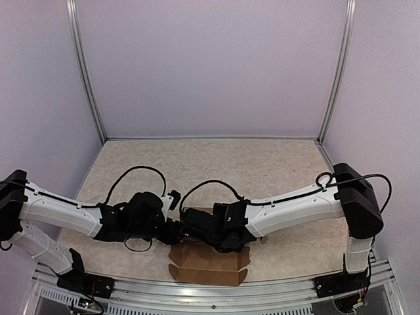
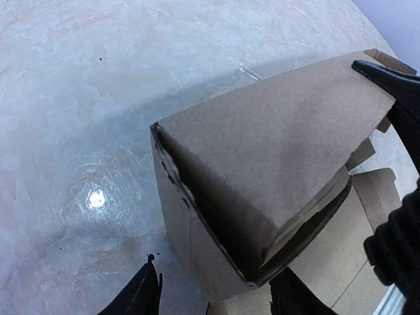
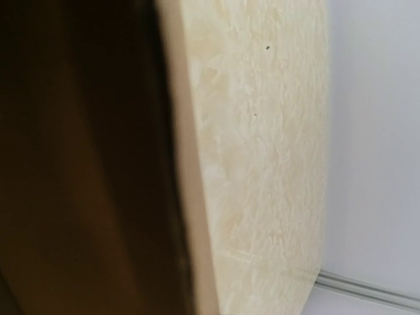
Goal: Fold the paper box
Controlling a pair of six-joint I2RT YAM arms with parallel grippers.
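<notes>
Paper box [image 2: 262, 151] part-folded, blocking right wrist view, blurred

Matt brown cardboard paper box [image 2: 275, 157] on glossy marbled table [image 2: 85, 118].

Nothing could be read in any of the three views: no text, label, brand, number or sign. The paper box [image 2: 275, 144], in the centre of the left wrist frame, showed only plain brown cardboard. The counter [image 2: 98, 98] at its upper left bore no print.

Soft even light, glare on the table [image 2: 96, 199], paper box [image 3: 79, 164] blurred dark.
</notes>
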